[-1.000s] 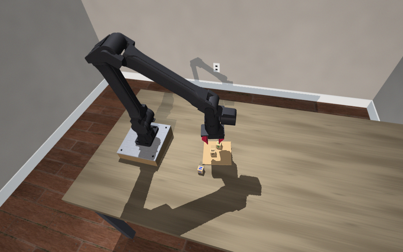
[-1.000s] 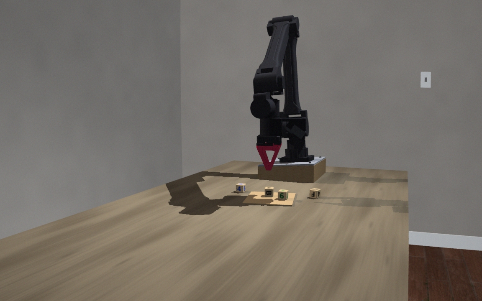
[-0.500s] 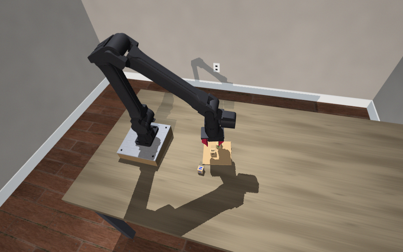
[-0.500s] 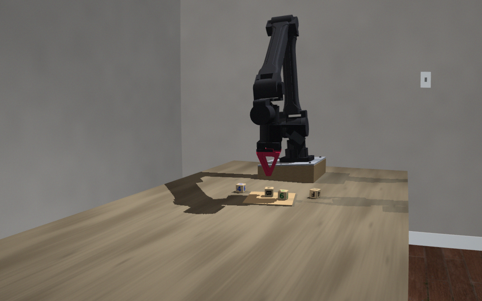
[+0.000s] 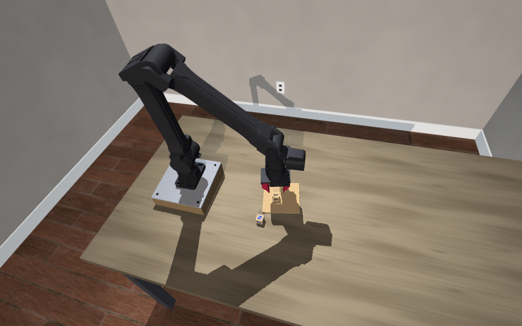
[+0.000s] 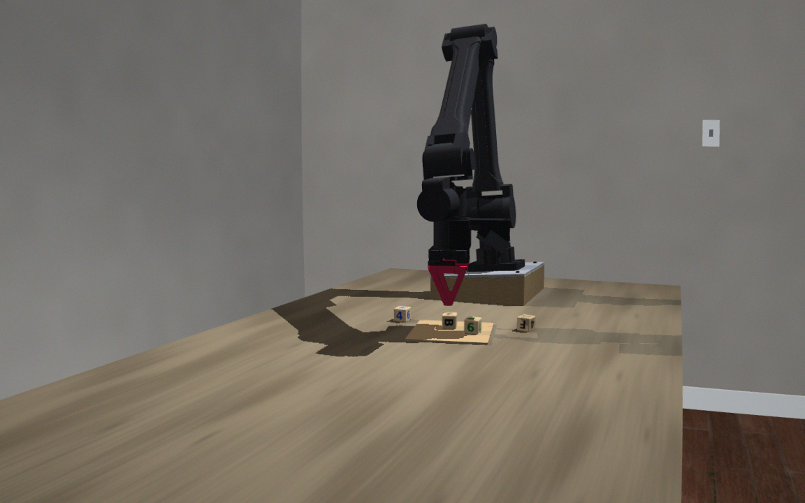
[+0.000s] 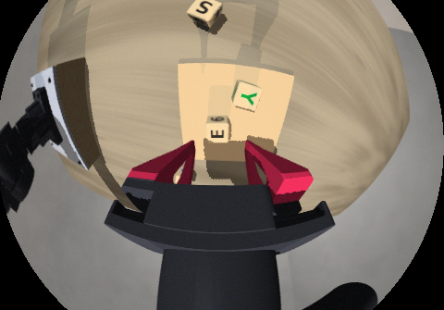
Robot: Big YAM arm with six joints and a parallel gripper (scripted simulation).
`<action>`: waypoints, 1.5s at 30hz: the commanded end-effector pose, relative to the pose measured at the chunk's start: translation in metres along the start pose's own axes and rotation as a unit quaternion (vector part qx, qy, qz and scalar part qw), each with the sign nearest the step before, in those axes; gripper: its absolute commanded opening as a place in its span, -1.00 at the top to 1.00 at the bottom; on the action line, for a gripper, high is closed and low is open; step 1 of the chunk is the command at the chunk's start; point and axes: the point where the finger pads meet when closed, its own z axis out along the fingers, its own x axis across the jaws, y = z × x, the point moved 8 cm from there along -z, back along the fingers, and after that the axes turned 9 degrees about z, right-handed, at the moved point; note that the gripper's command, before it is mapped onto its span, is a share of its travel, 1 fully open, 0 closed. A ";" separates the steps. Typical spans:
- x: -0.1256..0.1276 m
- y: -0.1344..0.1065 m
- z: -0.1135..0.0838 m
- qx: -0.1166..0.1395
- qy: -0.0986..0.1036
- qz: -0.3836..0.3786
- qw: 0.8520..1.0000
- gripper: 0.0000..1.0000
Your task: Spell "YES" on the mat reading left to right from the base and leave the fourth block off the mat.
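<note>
My gripper (image 5: 275, 190) (image 6: 448, 304) (image 7: 220, 145) is partly open, empty, and raised above the mat. The tan mat (image 5: 268, 207) (image 6: 480, 339) (image 7: 194, 83) lies flat. The E block (image 5: 275, 196) (image 6: 448, 321) (image 7: 217, 129) stands on it, just beyond the fingertips in the wrist view. The Y block (image 6: 472, 325) (image 7: 247, 96) is also on the mat, turned at an angle to the E block; in the top view the gripper mostly hides it. The S block (image 6: 525, 323) (image 7: 204, 9) lies off the mat, S up, hidden in the top view. The N block (image 5: 259, 219) (image 6: 402, 314) lies off the opposite side.
The robot's base plate (image 5: 165, 190) (image 7: 69, 120) stands on the table (image 5: 396, 210) (image 6: 236, 425), on the mat's base side. The N block lies near the mat's corner, and the arm's shadow falls across part of the mat.
</note>
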 end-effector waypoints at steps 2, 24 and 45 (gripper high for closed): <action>0.000 -0.003 0.009 -0.001 0.000 -0.002 1.000 -0.08; 0.000 -0.003 0.014 -0.001 -0.002 -0.002 1.000 -0.08; 0.000 -0.003 0.014 -0.001 -0.002 -0.002 1.000 -0.08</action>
